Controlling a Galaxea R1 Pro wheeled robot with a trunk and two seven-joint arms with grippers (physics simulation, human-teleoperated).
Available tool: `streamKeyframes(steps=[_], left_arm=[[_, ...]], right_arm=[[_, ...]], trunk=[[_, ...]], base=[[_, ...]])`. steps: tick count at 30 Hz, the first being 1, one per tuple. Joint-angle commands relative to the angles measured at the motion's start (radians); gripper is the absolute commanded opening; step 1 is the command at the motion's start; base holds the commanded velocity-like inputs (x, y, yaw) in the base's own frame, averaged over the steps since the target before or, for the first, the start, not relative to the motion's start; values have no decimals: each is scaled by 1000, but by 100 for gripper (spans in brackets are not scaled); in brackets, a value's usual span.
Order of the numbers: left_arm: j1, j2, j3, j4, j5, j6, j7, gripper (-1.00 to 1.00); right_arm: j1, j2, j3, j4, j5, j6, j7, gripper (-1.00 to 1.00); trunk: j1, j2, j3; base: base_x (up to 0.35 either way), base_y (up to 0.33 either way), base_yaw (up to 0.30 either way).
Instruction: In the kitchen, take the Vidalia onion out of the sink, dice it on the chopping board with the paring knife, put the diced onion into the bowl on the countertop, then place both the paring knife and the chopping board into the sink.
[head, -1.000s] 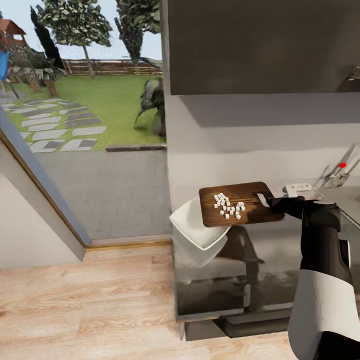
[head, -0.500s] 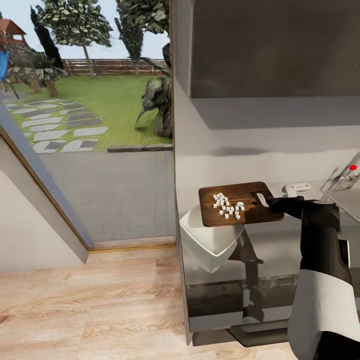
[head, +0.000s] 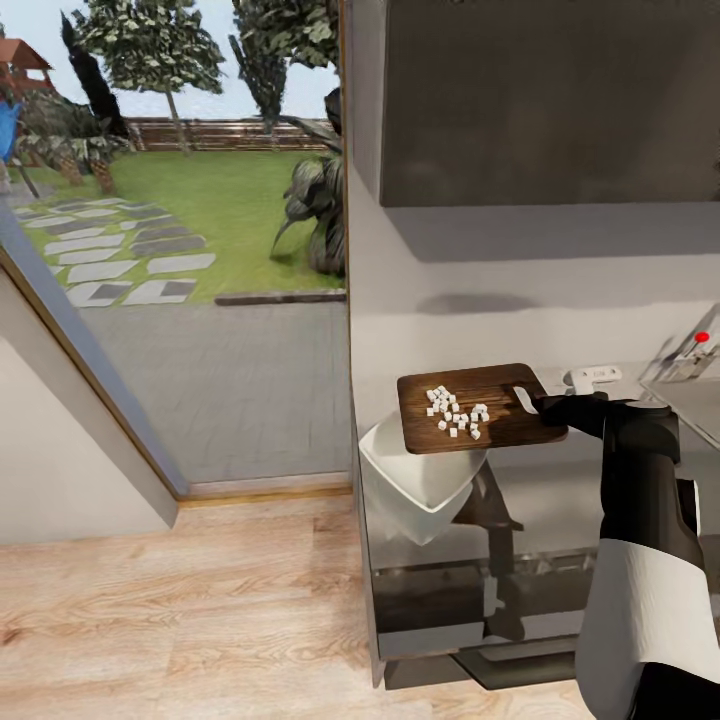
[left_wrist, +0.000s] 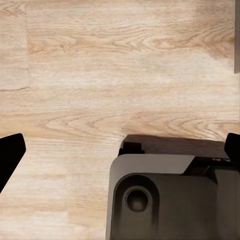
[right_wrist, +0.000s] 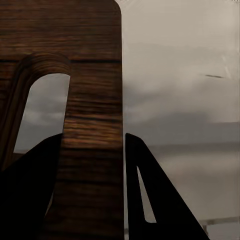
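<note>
One right gripper (head: 540, 404) clamped on chopping board (head: 480, 407) handle end, diced onion (head: 455, 411) on top, bowl (head: 420, 480) half hidden beneath, left gripper (left_wrist: 120, 150) fingers spread, empty, no readable labels.

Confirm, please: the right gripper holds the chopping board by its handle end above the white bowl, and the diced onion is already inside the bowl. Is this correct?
Not quite. The head view shows the diced onion lying on the chopping board, not inside the bowl. The rest holds: the right gripper holds the board by its handle end above the bowl.
</note>
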Motion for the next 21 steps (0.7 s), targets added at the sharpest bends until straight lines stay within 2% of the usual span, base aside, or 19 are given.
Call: streamKeyframes(steps=[1, 9, 21], left_arm=[[-2, 0, -9, 4, 8, -7, 1, 100], [-2, 0, -9, 4, 8, -7, 1, 100], [-2, 0, -9, 4, 8, -6, 1, 100]], right_arm=[[-1, 0, -1, -1, 9, 2, 10, -100], [-1, -1, -1, -1, 14, 1, 9, -100], [-1, -4, 0, -2, 16, -1, 9, -100]], trunk=[[-3, 6, 2], [-34, 62, 27], [-34, 62, 27]], base=[[0, 0, 0], [0, 0, 0], [0, 0, 0]])
